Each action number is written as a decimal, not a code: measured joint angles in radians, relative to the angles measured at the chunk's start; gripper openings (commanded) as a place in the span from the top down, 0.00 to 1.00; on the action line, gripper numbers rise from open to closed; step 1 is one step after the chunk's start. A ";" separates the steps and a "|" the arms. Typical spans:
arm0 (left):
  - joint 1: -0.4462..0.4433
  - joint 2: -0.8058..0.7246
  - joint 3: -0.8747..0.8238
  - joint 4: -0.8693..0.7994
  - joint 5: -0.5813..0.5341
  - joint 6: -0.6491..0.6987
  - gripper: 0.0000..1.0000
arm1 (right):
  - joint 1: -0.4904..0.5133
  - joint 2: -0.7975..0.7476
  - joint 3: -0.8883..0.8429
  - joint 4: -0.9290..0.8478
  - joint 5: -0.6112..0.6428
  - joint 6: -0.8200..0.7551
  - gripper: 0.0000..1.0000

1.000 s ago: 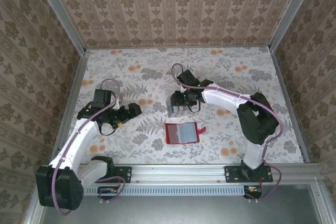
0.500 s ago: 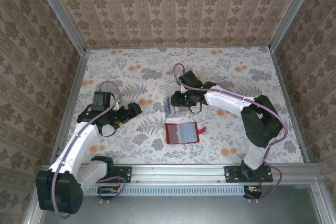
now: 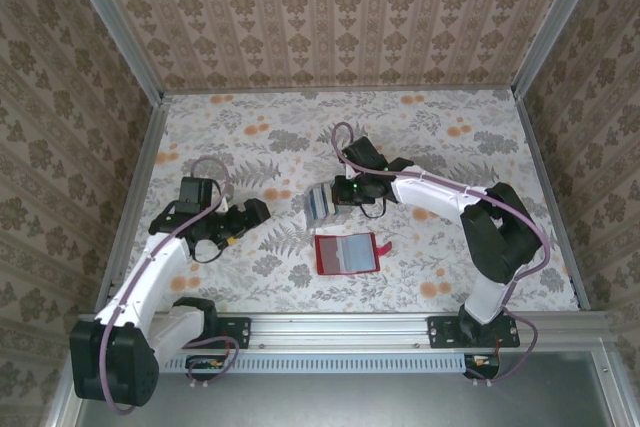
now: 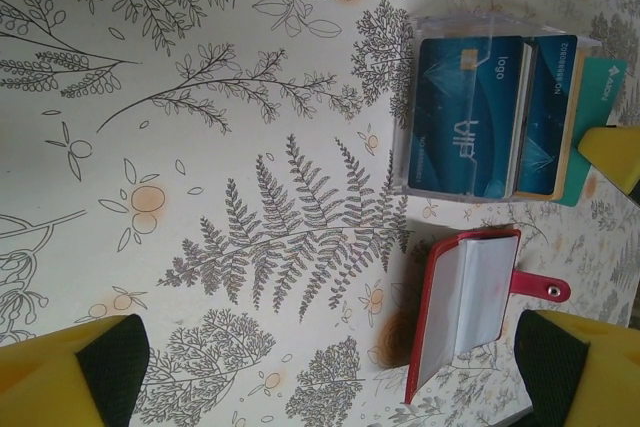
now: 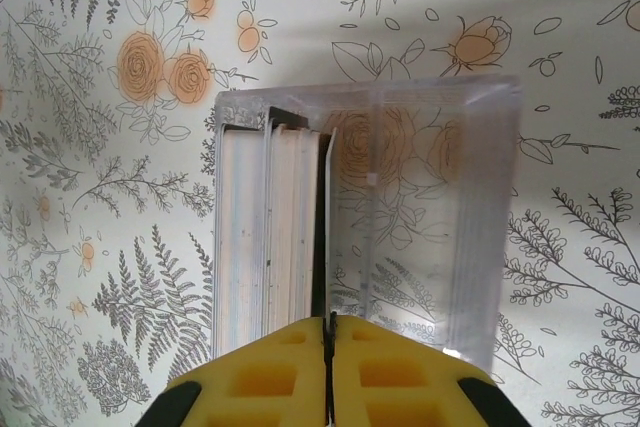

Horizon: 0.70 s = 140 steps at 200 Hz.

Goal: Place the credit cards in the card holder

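The credit cards (image 5: 268, 237) stand on edge in a clear box (image 5: 430, 217) on the desk (image 3: 230, 147), just beyond the open red card holder (image 3: 346, 253). Over the last second the box has slid leftward. The right pincer (image 5: 328, 332) is pressed together on one dark card edge, and the box has slid away from it, while the left pincer (image 3: 255, 210) waits spread.
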 measured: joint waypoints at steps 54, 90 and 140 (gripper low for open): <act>-0.053 -0.010 -0.024 0.026 0.012 -0.016 0.10 | 0.000 -0.084 -0.014 -0.026 0.034 -0.041 0.96; -0.197 -0.041 -0.045 0.060 0.014 -0.026 0.13 | -0.012 -0.194 -0.105 -0.045 0.030 -0.090 0.97; -0.396 -0.002 -0.045 0.130 -0.005 -0.024 0.17 | -0.040 -0.521 -0.341 -0.089 -0.045 -0.121 1.00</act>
